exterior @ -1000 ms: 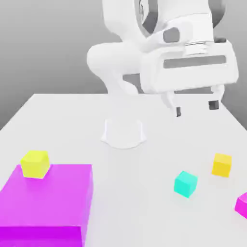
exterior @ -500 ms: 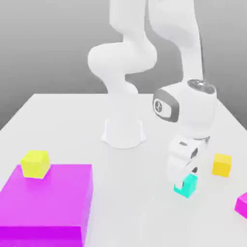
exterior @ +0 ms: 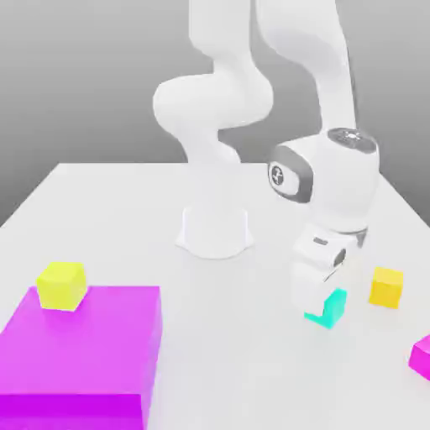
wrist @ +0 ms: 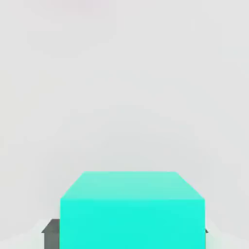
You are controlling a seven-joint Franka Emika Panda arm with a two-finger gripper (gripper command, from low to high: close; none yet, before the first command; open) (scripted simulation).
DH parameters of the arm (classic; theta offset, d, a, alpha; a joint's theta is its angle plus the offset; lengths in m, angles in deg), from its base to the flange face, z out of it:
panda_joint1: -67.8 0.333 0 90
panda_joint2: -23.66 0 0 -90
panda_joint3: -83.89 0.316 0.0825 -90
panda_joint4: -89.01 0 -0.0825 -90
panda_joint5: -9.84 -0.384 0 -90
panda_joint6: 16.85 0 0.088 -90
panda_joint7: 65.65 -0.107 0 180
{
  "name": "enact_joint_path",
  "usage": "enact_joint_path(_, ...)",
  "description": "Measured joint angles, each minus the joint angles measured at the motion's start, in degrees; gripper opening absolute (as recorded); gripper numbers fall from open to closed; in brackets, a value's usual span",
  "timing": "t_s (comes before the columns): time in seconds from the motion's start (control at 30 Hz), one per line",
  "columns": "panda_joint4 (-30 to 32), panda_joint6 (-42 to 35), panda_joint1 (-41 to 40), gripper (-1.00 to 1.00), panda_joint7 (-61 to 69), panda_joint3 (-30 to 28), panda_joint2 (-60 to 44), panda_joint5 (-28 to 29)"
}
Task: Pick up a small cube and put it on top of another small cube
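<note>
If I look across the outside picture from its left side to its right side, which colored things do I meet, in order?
Yellow cube → turquoise cube → orange cube → magenta cube

In the exterior view, we locate the block (exterior: 84, 340) at the left front of the table (exterior: 227, 369). Cube A (exterior: 61, 285) sits on its rear edge. The arm base (exterior: 215, 231) stands behind, near centre. Right of centre, we find cube B (exterior: 333, 309) between the fingers of the gripper (wrist: 132, 238). Cube C (exterior: 386, 287) lies to its right; cube D (exterior: 422, 358) lies before cube C, at the right edge.
</note>
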Motion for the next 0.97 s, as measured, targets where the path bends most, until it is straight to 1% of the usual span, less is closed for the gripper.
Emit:
enact_joint_path(0.6, -5.77, -12.31, 16.33, -1.0, 14.59, 7.69, 6.68, -3.69)
enact_joint_path(0.63, -6.05, -12.33, 16.88, -1.0, 15.13, 8.11, 6.41, -3.73)
enact_joint_path(0.7, -6.35, -10.01, 17.22, -1.0, 14.79, 8.44, 3.75, -2.73)
enact_joint_path(0.77, -6.53, -6.62, 16.93, -1.0, 13.35, 8.43, 0.06, -0.52)
enact_joint_path(0.83, -6.66, -2.91, 17.31, -1.0, 11.0, 7.19, -3.93, 2.79)
enact_joint_path(0.87, -6.71, -1.58, 17.62, 1.0, 10.02, 6.58, -5.36, 4.14)
enact_joint_path(0.97, -6.71, -1.58, 17.62, 1.0, 10.02, 6.58, -5.36, 4.14)
